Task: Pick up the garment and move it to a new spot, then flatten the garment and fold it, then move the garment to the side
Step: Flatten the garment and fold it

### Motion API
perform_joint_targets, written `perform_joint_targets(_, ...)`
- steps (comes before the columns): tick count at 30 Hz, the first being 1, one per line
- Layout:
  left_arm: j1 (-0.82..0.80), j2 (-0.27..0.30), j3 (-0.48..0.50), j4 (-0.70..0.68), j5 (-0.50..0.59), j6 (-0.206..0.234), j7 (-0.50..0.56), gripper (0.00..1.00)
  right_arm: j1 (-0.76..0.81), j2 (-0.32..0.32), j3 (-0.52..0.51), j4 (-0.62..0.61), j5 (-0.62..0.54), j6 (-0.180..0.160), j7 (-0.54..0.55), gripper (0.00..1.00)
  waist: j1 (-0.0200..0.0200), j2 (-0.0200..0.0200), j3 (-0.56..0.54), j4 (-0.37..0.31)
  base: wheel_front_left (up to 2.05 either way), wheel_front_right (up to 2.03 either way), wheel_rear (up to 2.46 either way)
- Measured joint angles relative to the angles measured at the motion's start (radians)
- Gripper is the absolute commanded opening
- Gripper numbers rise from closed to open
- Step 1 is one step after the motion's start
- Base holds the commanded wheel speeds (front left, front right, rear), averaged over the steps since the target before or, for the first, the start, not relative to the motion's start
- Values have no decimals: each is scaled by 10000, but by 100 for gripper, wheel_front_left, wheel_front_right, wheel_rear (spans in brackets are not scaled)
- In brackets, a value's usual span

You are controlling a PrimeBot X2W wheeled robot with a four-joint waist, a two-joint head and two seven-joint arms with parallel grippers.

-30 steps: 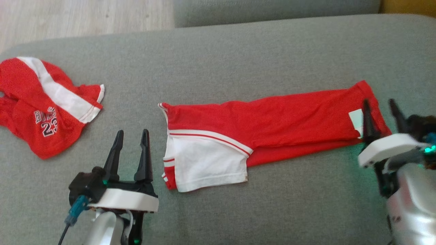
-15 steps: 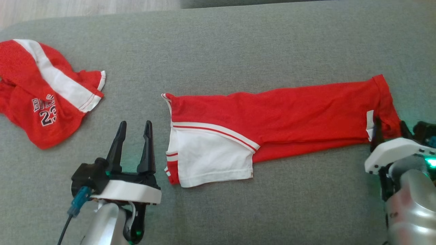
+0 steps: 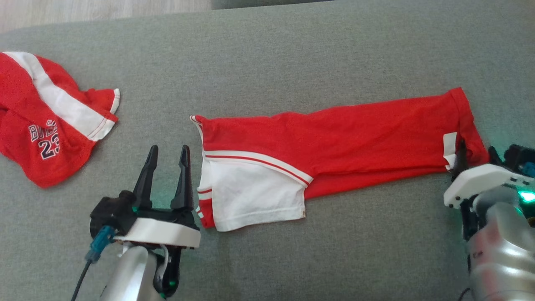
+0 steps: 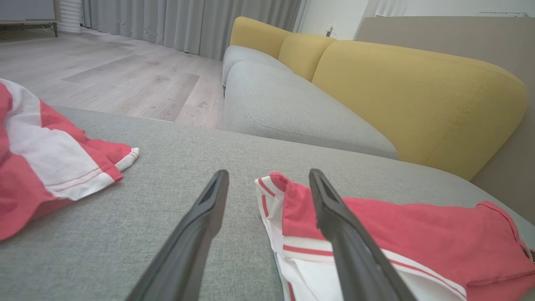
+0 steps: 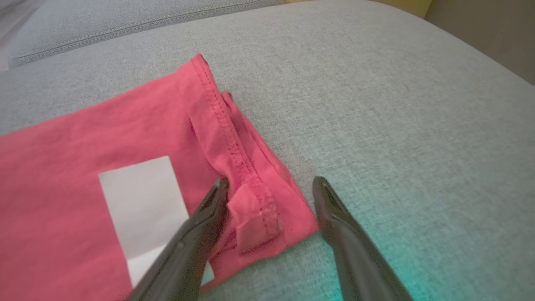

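Observation:
The garment [image 3: 355, 133], a red shirt with a white sleeve panel, lies folded in a long strip across the grey cushion [image 3: 292, 62]. My left gripper [image 3: 169, 147] is open just left of its white end; the left wrist view has the striped corner [image 4: 276, 184] between the two fingers. My right gripper [image 3: 476, 146] is open at the red hemmed end, beside the white label [image 3: 450, 144]. In the right wrist view the hem corner [image 5: 255, 209] sits between the open fingers [image 5: 196, 234], and I cannot tell whether they touch it.
A second red and white garment [image 3: 42, 121] with "23" printed on it lies crumpled at the cushion's far left [image 4: 37, 167]. A yellow and grey sofa [image 4: 397, 92] stands behind. Wooden floor [image 3: 83, 10] lies beyond the cushion's far edge.
The head camera has tilted, shifting the whole picture. My right gripper has come down to the hem corner. My left gripper has edged closer to the white end.

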Motion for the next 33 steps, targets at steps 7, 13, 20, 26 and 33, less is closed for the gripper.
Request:
perform_joint_targets(7, 0, 36, -19, 58, -2, -71, 0, 100, -367, 38, 207, 466, 372, 0, -203, 0, 1, 0, 30, -49, 0, 0, 0)
perform_joint_targets(13, 0, 42, -81, 92, -4, -71, 0, 100, -383, -443, -144, 594, 449, 2, -201, 0, 0, 0, -135, -64, 0, 0, 0)
perform_joint_targets(20, 3, 52, -125, 134, -6, -71, 0, 100, -381, -1388, -1294, 422, 29, 2, -203, 0, 0, 0, -272, -40, 0, 0, 0)
perform_joint_targets(26, 36, 56, -127, 188, -13, -71, 0, 100, -381, -1164, -1827, 303, -454, 2, -332, 0, 0, 0, -515, -46, 0, 0, 0)
perform_joint_targets(33, 418, 67, -113, 288, -96, -71, 0, 100, -390, -265, -803, 203, -385, 0, -675, 0, 0, 0, -1139, -133, 0, 0, 0)
